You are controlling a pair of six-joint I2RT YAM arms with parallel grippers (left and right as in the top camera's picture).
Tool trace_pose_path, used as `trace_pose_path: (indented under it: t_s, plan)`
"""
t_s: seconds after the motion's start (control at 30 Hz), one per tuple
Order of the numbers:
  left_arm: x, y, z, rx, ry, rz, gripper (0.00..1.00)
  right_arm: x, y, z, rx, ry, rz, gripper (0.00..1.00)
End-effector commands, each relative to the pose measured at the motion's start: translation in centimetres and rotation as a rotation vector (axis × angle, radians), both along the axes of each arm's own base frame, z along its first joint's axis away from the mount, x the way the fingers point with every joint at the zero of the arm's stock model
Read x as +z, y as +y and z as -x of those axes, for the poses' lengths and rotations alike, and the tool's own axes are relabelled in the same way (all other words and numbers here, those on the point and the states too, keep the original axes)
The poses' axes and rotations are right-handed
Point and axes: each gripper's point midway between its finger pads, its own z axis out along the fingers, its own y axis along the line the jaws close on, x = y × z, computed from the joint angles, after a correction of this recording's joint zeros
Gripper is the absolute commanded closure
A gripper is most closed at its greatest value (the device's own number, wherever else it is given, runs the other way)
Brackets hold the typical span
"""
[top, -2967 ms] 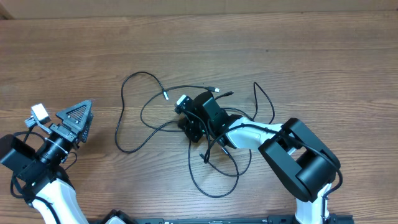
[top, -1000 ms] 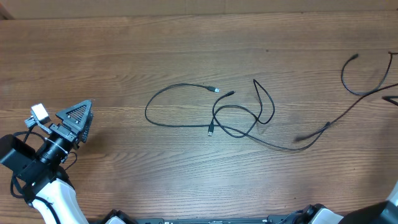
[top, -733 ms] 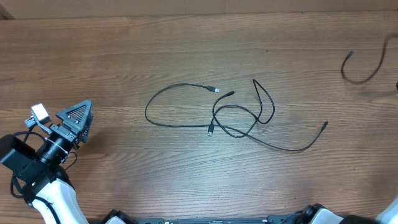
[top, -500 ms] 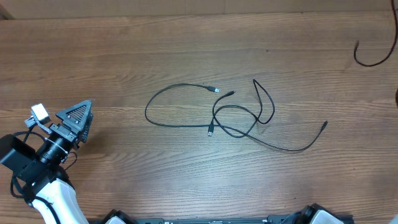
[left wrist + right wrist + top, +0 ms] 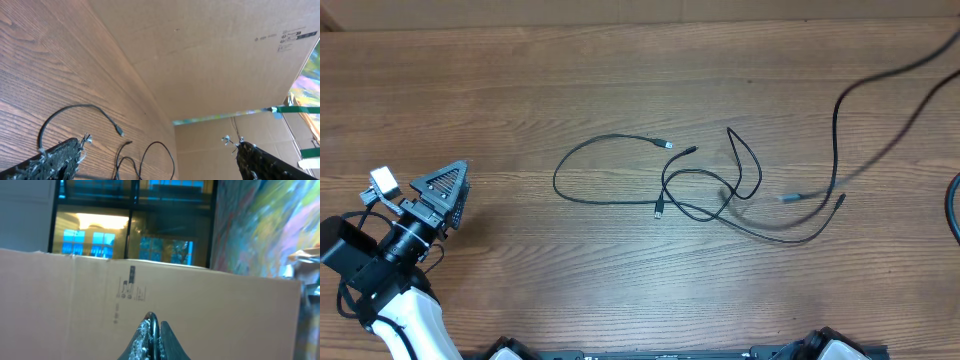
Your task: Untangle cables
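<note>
Brown wood-grain table [image 5: 640,80]; black mesh-fingered left gripper [image 5: 448,196] sat at 9 o'clock, spread wide, gripping nothing; thin black cables [image 5: 659,208] looped at centre, one blurred strand [image 5: 835,130] toward 2 o'clock; right gripper [image 5: 152,319] pinched tight, couldn't tell on what.

Left arm [image 5: 380,268]: comes in from the lower-left corner, with a dark wrist section ahead of a white link [image 5: 415,325].

Left gripper [image 5: 458,195]: at the arm's tip, pointing up and to the right across the table. Jaws spread to full width. In the wrist view the two fingers [image 5: 60,157] sit at opposite lower corners with a wide gap between them. A small white block [image 5: 383,182] is mounted just behind the gripper, on its upper side.

Right gripper [image 5: 155,321]: jaws pressed together. The fingertips meet in one narrow point at bottom centre of its wrist view.
</note>
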Motion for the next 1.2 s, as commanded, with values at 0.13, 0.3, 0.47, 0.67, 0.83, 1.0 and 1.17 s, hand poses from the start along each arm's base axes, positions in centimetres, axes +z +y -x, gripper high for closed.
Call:
trace_pose_path:
  t_s: [0.13,0.3,0.47,0.67,0.83,1.0,1.17]
  plan:
    - [0.8,0.0,0.0,-0.012,-0.032,-0.032,0.01,0.1,-3.3,-0.2,-0.195,-0.023,-0.026,0.96]
    - [0.8,0.0,0.0,-0.012,-0.032,-0.032,0.00,-3.0,-12.0,-2.0,-0.611,0.064,-0.078,0.96]
    - [0.8,0.0,0.0,-0.012,-0.032,-0.032,0.00,-7.7,-19.7,-4.2,-0.938,0.191,-0.122,0.96]
    - [0.8,0.0,0.0,-0.012,-0.032,-0.032,0.00,-17.9,-26.3,-8.7,-1.078,0.514,-0.110,0.96]
    - [0.8,0.0,0.0,-0.012,-0.032,-0.032,0.00,-28.3,-33.6,-5.8,-1.321,0.813,-0.239,0.96]
    - [0.8,0.0,0.0,-0.012,-0.032,-0.032,0.01,-35.0,-38.6,-1.2,-1.353,0.902,-0.501,0.96]
    - [0.8,0.0,0.0,-0.012,-0.032,-0.032,0.00,-36.5,-41.4,1.9,-1.293,0.890,-0.602,0.96]
